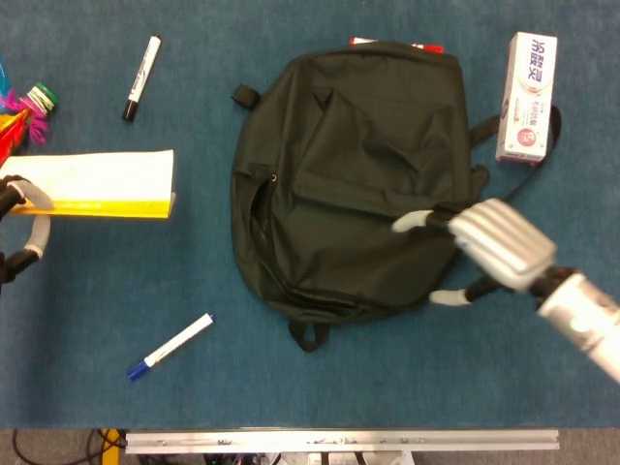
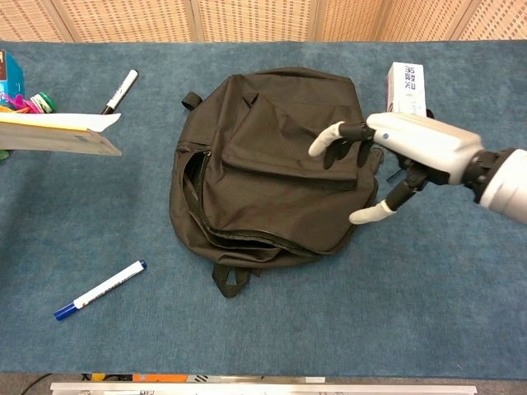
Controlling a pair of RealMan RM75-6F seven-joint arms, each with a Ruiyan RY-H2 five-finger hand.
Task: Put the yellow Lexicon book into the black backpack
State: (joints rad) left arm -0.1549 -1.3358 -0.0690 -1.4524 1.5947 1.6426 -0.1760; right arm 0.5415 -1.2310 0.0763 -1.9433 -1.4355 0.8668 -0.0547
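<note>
Nearest the robot, a blue-capped marker (image 1: 170, 346) lies on the counter (image 1: 97, 291), well apart from everything else. Just beyond it the backpack (image 1: 349, 174) lies flat in the middle of the counter, its small loop handle (image 1: 310, 335) at the near edge and a zipper opening running along its left side.

The right robot hand (image 1: 489, 247) hangs over the near right corner of the backpack, fingers spread wide and holding nothing; one fingertip reaches over the black fabric while the thumb points down past the bag's right edge. Whether it touches the fabric I cannot tell.

Out at the left edge, the left robot hand (image 1: 17, 218) grips the book (image 1: 97, 181) by its outer end. The book is held level above the counter, yellow edge toward the robot, white page block showing, well apart from the backpack and outside it.

Farther back, a black-capped marker (image 1: 141, 77) lies behind the book, with a bunch of bright feathery things (image 1: 24, 107) at the far left edge. At far right, a white box (image 1: 527, 97) with red print lies just beside the backpack's strap (image 1: 518, 184). A red sliver (image 1: 392, 44) peeks out behind the backpack's far edge.
</note>
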